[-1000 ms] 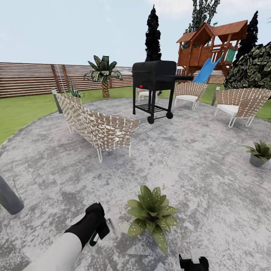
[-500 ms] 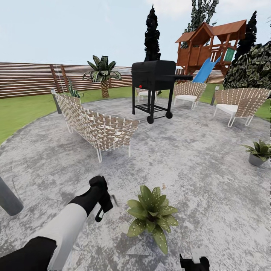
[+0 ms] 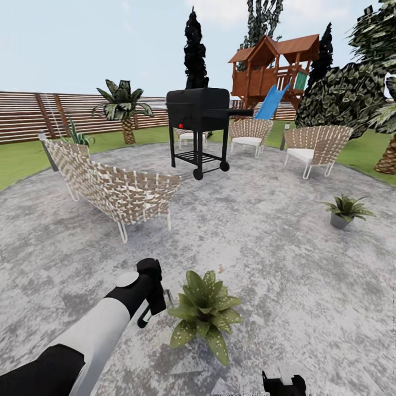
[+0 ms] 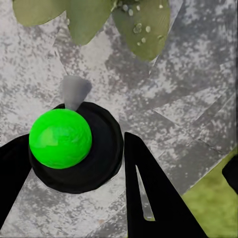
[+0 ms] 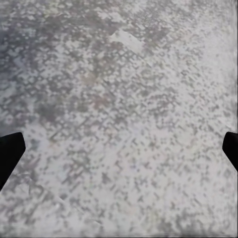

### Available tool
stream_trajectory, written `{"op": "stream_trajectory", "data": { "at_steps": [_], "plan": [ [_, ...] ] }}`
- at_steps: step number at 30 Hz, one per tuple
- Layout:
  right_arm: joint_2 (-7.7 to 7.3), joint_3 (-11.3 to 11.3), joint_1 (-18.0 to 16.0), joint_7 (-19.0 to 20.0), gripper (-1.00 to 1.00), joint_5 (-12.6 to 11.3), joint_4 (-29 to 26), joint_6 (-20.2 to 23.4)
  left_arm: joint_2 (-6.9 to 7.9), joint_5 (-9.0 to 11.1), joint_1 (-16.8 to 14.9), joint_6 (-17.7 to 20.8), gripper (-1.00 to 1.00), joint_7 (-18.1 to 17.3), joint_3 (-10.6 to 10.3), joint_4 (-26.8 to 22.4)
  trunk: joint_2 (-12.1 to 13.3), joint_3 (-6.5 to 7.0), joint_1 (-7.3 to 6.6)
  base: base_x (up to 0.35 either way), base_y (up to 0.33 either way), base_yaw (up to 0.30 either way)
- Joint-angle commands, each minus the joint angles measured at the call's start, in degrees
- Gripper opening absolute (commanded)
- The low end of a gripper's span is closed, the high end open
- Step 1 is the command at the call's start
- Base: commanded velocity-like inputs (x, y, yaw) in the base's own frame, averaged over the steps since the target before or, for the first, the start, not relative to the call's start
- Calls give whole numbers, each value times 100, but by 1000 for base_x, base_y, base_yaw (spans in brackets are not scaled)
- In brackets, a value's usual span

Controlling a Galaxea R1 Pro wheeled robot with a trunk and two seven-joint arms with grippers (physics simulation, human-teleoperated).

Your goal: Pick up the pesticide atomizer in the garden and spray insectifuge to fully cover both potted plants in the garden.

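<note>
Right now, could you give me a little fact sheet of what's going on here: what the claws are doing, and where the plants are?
setting: round grey patio, lawn and slat fence behind
left claw: shut on the atomizer, its nozzle towards the near plant
right claw: open, above bare paving
near potted plant: just beside the left claw
far potted plant: on the patio's right side, well away
furniture: black grill, woven chairs

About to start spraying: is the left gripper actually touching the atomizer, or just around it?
Touching. In the left wrist view the left gripper has its black fingers on both sides of the atomizer, the left one meeting its black base, with a thin gap at the right one.
</note>
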Motion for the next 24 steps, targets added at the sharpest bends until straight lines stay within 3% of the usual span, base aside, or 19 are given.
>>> {"op": "stream_trajectory", "data": {
  "at_steps": [1, 8, 16, 24],
  "plan": [
    [-1, 48, -4, -28, 100, -28, 5, -12, 1, -14, -7, 42, -100, -44, -7, -10, -2, -5, -1, 0, 0, -280],
    [-1, 48, -4, -24, 100, -28, 5, -12, 1, 13, -9, 44, -100, -49, -3, -19, -2, -5, -1, -30, 27, -280],
    [-1, 48, -4, -24, 100, -28, 5, -11, -11, 14, 5, 61, -100, -48, 5, -19, -2, -5, -1, -116, 248, -274],
    [-1, 48, -4, -24, 100, -28, 5, -12, -26, 14, 13, 62, -100, -48, 10, -19, -2, -5, -1, 179, 276, -33]
  ]
}}
